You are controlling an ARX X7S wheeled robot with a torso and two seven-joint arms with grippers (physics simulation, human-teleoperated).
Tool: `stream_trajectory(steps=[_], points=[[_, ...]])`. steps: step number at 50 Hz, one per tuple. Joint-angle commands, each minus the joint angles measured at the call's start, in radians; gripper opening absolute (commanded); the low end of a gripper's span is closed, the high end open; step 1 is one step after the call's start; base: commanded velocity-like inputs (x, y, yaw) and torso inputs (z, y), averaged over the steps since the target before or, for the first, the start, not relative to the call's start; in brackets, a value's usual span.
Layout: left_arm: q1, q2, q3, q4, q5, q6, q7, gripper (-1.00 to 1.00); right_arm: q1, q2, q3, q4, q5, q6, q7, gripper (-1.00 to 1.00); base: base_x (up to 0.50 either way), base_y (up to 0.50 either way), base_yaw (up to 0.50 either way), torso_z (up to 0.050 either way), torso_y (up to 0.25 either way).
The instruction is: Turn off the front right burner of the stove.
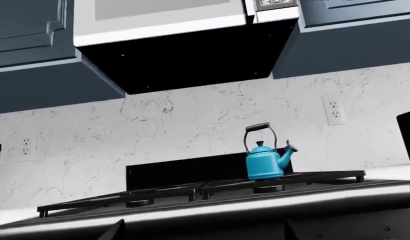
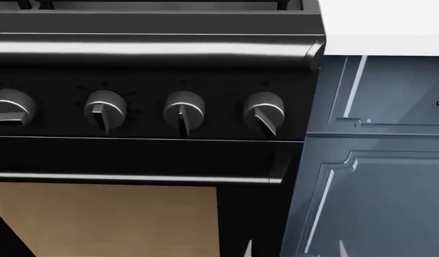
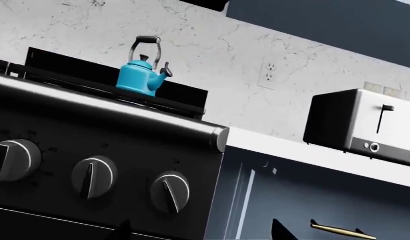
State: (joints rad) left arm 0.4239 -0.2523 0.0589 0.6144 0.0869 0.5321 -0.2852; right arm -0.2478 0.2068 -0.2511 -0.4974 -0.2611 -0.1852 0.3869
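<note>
Right end effector [image 3: 198, 232]: only two dark tips show at the edge of the right wrist view, with a gap between them, so it looks open and holds nothing.
Left end effector [image 1: 201, 231]: two dark tips poke in at the edge of the left wrist view, apart, holding nothing.
Knobs: four round shiny grey knobs sit in a row on the black front of the stove [image 2: 155, 53]. Each has a raised bar across it.
Rightmost knob [image 2: 264, 111]: its bar leans to one side, while the two middle ones point nearly straight down. I think this one runs the front right burner.
Way to go: the knob lies ahead of the right end effector and a bit to its left. The right arm looks nearer, I think.
Front rail: smooth, rounded, glossy.
Front right burner [image 1: 267, 188]: on top of the stove, under black iron prongs, mostly hidden. I cannot see a flame.
Kettle [image 1: 265, 160]: blue and shiny, standing at the back right.
Toaster [image 3: 362, 122]: on the white table, well to the right.
</note>
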Motion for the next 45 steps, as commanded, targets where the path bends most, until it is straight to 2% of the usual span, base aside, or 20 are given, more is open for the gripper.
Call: stream_trajectory(steps=[1,6,8,14,29,45], points=[[0.002,0.001,-0.005,0.002,0.031,0.007,-0.014,1.0,0.0,0.007,-0.009,-0.003,-0.008,0.007,0.006,1.0,0.0,0.0,0.0,0.0,0.0],[-0.002,0.003,-0.002,0.001,0.045,0.007,-0.018,1.0,0.0,0.009,-0.009,-0.008,0.002,0.008,0.008,1.0,0.0,0.0,0.0,0.0,0.0],[-0.003,0.014,-0.01,-0.003,0.1,0.014,-0.027,1.0,-0.002,0.013,-0.009,-0.008,0.013,-0.003,0.01,1.0,0.0,0.0,0.0,0.0,0.0],[0.001,0.007,-0.001,-0.001,0.093,0.018,-0.026,1.0,0.007,0.01,-0.024,-0.001,-0.04,0.031,0.01,1.0,0.0,0.02,0.0,0.0,0.0],[0.004,0.001,0.002,0.002,0.094,0.018,-0.038,1.0,0.007,0.018,-0.026,-0.007,-0.021,0.027,0.02,1.0,0.0,0.09,0.0,0.0,0.0],[0.006,-0.006,0.005,0.006,0.1,0.018,-0.048,1.0,0.035,0.02,-0.046,-0.03,-0.095,0.13,-0.006,1.0,0.0,0.0,0.0,0.0,0.0]])
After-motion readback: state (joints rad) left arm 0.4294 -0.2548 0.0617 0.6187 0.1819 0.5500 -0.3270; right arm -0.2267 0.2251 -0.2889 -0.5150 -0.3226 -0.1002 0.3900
